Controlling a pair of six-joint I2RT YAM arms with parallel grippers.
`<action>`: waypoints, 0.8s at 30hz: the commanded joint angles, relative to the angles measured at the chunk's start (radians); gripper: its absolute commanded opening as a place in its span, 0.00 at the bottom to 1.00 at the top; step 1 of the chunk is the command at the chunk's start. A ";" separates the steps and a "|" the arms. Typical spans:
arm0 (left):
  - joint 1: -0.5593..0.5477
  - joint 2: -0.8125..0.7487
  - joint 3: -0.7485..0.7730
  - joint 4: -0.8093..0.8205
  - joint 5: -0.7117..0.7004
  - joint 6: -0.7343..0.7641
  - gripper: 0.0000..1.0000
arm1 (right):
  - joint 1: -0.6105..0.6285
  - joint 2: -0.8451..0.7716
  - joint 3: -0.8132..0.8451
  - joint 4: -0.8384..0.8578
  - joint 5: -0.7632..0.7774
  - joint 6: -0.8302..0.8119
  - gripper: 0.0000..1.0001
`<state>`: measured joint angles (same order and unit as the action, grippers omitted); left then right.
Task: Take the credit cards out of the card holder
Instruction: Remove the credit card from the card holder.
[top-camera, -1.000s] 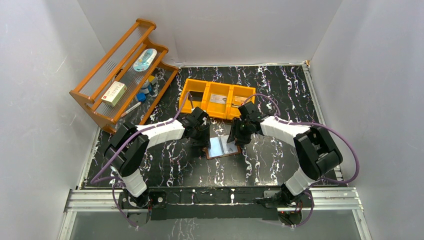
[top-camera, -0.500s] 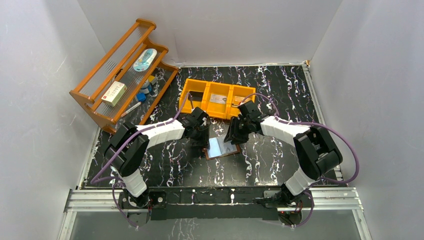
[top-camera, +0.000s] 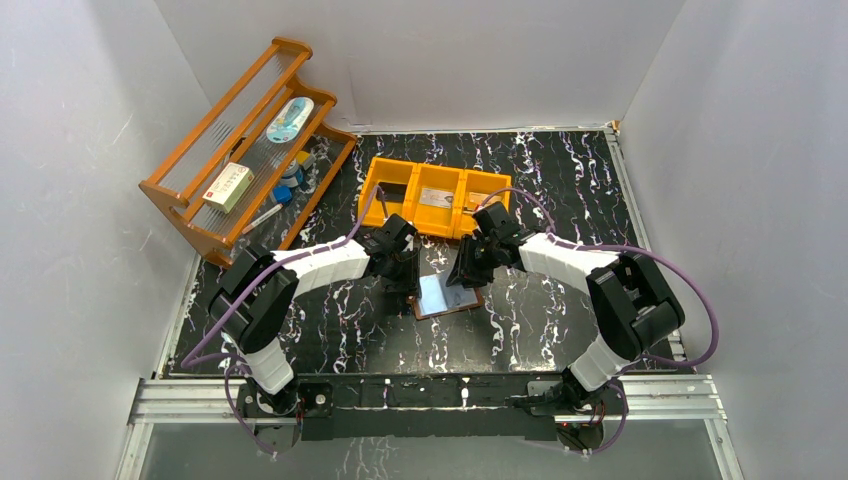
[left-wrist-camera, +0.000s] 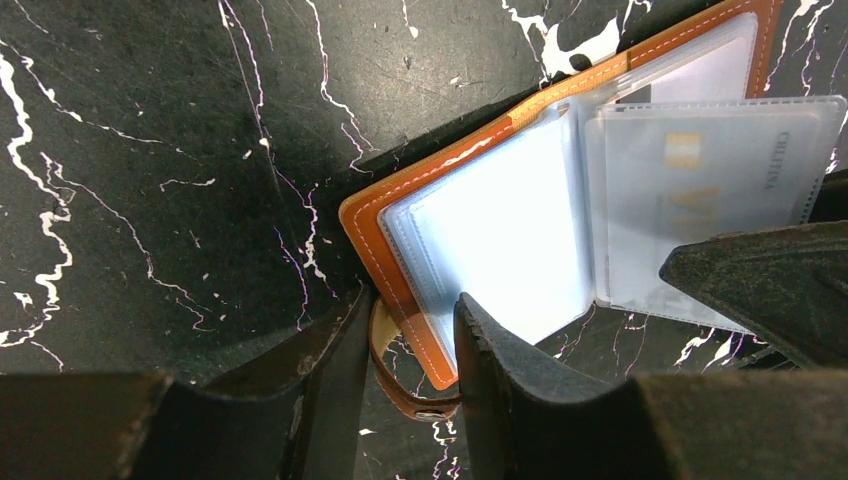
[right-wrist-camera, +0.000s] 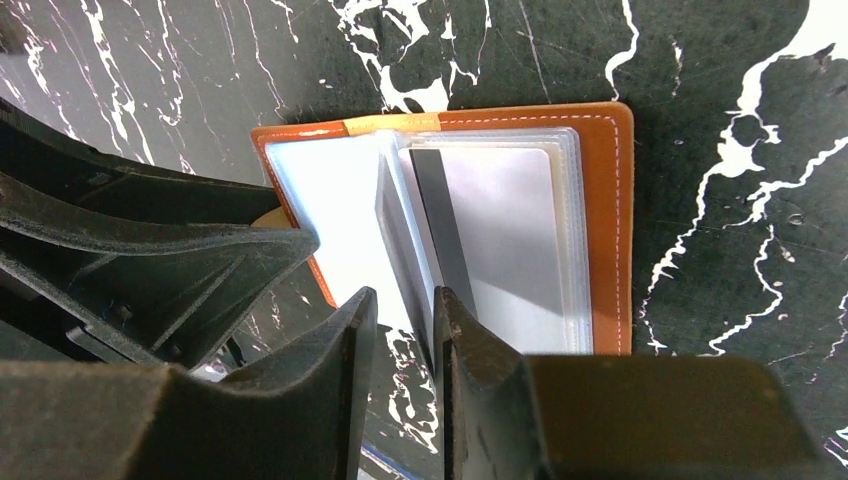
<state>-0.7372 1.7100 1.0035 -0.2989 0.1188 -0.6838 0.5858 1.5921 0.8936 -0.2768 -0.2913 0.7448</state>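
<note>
Top view: the card holder (top-camera: 447, 297) is noted open and flat, mid-worktop (top-camera: 560, 180), on the near side of the orange bin (top-camera: 433, 200). The left hand (top-camera: 407, 283) is set at its left edge, the right hand (top-camera: 466, 274) at its right.

Left wrist: the left hand is seen part-open astride the holder's corner, nothing clamped. A credit card (left-wrist-camera: 700, 170) is seen inside a lifted leaf.

Right wrist: the jaws are seen narrow about the upright leaf (right-wrist-camera: 393, 230); whether it is gripped cannot be told. Its long axis runs straight away from the fingers, so the right hand is judged nearer.
</note>
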 joint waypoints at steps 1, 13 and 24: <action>-0.006 -0.011 0.005 -0.011 0.022 0.007 0.34 | 0.009 -0.045 0.033 0.025 0.008 0.014 0.33; -0.005 -0.011 0.006 -0.011 0.024 0.005 0.33 | 0.013 -0.045 0.040 0.083 -0.113 0.006 0.41; -0.005 -0.051 -0.007 -0.033 -0.020 -0.004 0.32 | 0.034 0.007 0.041 0.125 -0.188 0.001 0.47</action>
<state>-0.7372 1.7100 1.0035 -0.2996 0.1188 -0.6842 0.6136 1.5864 0.9077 -0.1928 -0.4416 0.7528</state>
